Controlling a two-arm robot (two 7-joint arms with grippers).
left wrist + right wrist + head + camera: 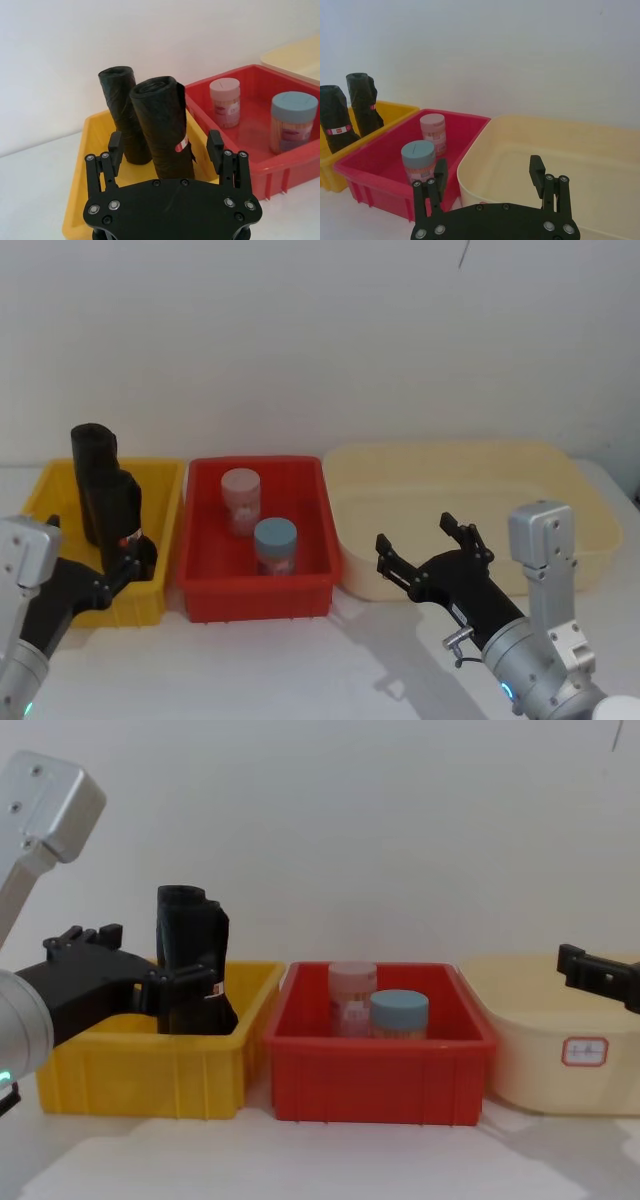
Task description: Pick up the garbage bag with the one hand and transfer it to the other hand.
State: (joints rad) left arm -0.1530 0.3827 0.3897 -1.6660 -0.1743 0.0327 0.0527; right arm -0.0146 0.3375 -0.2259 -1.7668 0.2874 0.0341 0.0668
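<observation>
garbage bag (162, 120) in yellow bin (77, 200) between spread fingers (115, 144) of left end effector (165, 140), right end effector (488, 170) also spread

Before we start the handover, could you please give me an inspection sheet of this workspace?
Surface: white table, no spills seen.
Job's things: labelled garbage bag upright in yellow bin.
Clutter: second black roll beside it; pink-lidded jar, blue-lidded jar in red bin; cream tub.
Grippers: left end effector open, facing garbage bag; right end effector open before cream tub.
Cables: thin dark strand on wall, possibly cord.
Surroundings: plain white wall.
</observation>
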